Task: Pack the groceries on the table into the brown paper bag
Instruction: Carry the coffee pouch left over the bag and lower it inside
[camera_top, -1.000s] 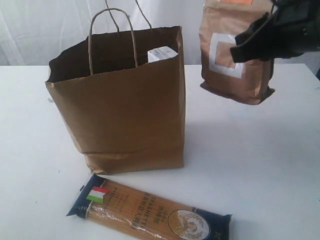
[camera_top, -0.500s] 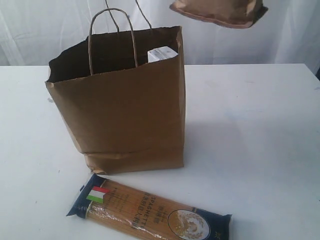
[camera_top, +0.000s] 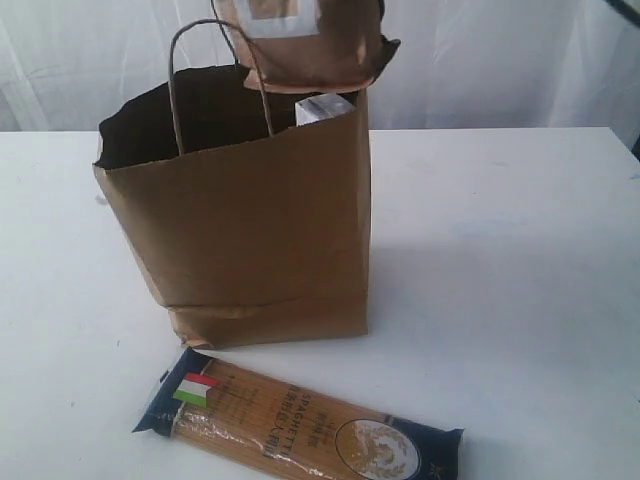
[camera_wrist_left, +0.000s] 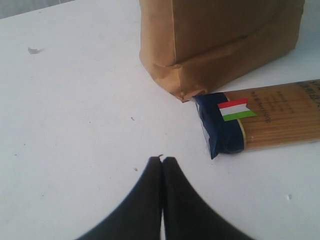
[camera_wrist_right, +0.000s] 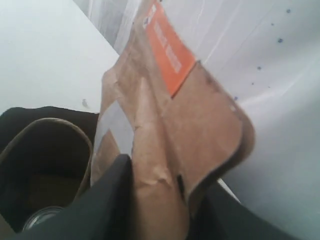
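1. The table (camera_top: 520, 300) carries everything, and nothing on it braces what stands there.
2. The brown paper bag (camera_top: 250, 230) stands upright and open, with its twisted handle (camera_top: 220, 75) rising at the mouth. No arm steadies it, so a push on the rim could crumple a wall or tip it over.
3. The long spaghetti packet (camera_top: 300, 425) lies flat on the table in front of the bag's base, not yet packed. Its dark end is just beside the bag's bottom corner.
4. The brown pouch (camera_top: 310, 45) hangs over the rear right of the mouth, its bottom edge about level with the rim. The right fingers (camera_wrist_right: 112, 200) pinch it from both sides. The arm is above the exterior view's edge, and it reaches in from the right at a low slant. A crooked descent could snag the handle or rim.
5. The small white-purple carton (camera_top: 322, 108) is inside the bag, its top poking above the rim right under the pouch. The pouch may land on it and topple out.
6. The silver tin can (camera_wrist_right: 42, 217) glints at the bag's bottom.
7. The left fingers (camera_wrist_left: 150, 200) are pressed together on nothing. They sit low over the table, aimed toward the bag's corner and apart from it.
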